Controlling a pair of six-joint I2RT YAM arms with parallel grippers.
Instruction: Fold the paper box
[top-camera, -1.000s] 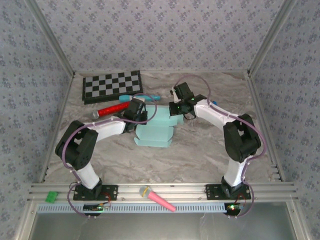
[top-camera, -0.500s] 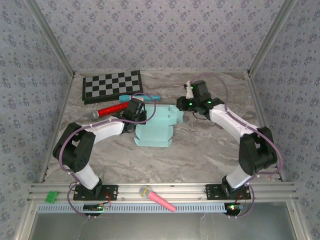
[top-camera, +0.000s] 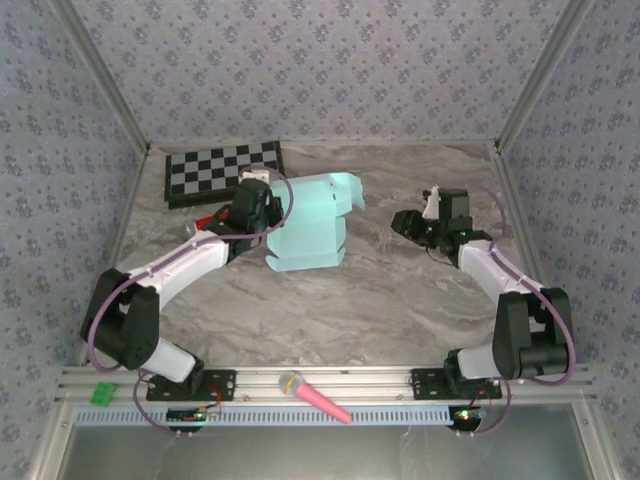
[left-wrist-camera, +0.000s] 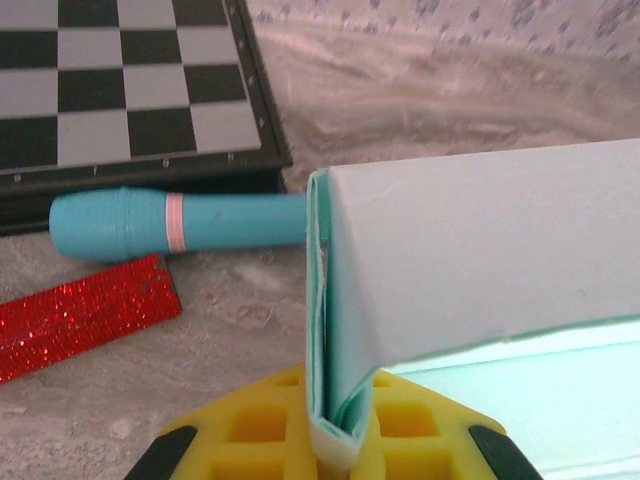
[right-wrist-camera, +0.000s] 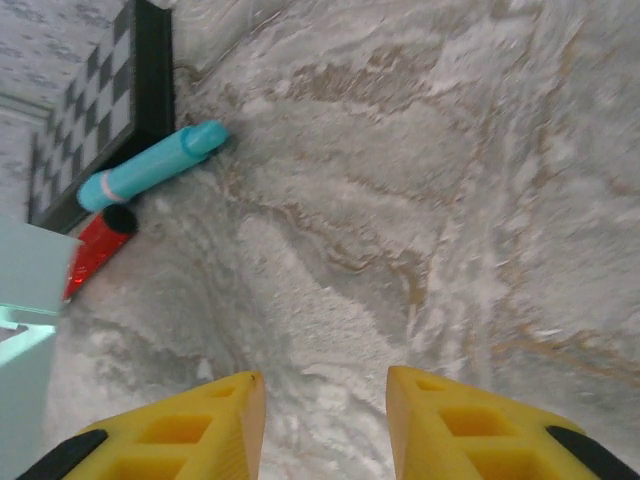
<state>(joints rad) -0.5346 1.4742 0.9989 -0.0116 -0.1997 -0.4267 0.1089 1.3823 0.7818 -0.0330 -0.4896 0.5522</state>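
- Patterned wallpaper walls close in a marbled desk (top-camera: 400, 300) on the left, far and right sides.
- At far left, a black-and-white checkerboard (top-camera: 222, 170) lies flat against the far wall.
- Just near of it lie a red glittery stick (left-wrist-camera: 85, 315) and a teal marker pen (left-wrist-camera: 170, 220). The pen lies alongside the board's near edge.
- The left pincer (top-camera: 262, 205) is pressed together on the paper box's left edge. In the left wrist view, a doubled fold of card sits between its yellow fingers (left-wrist-camera: 250, 430).
- The paper box (top-camera: 312, 225) is a pale aqua sheet with a panel bent over. It sits tilted at the middle of the desk, right of the checkerboard.
- A pink microphone-shaped toy (top-camera: 315, 397) rests on the near rail.
- The right pincer (top-camera: 405, 222) is spread, with bare desk between its fingers, well apart from the box.
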